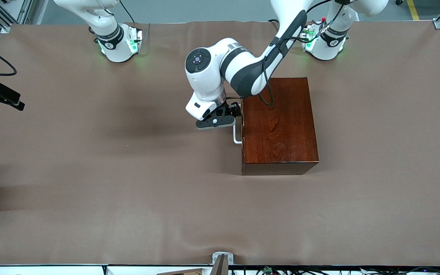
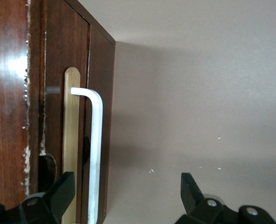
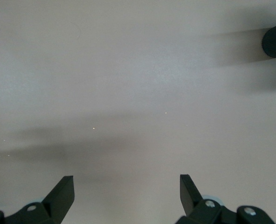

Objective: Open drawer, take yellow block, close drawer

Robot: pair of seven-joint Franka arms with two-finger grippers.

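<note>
A brown counter (image 1: 90, 172) carries the dark wooden box (image 1: 277, 126), its drawer (image 2: 72, 140) closed. The left tool (image 2: 126, 196) is at the drawer front, fingers spread wide, one on each side of the white handle (image 2: 95, 154) (not yet clamping it). The right tool (image 3: 126, 196) waits released over bare counter.

The high front camera overlooks everything, sharing the white U-shaped bar handle (image 1: 236, 135) (image 2: 95, 154) with the close left wrist camera; right wrist faces bare tabletop.

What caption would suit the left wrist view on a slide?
Left hand, fingers open, reaches the white U-shaped bar handle of the shut dark-wood drawer in its glossy reddish-brown wooden box.
</note>
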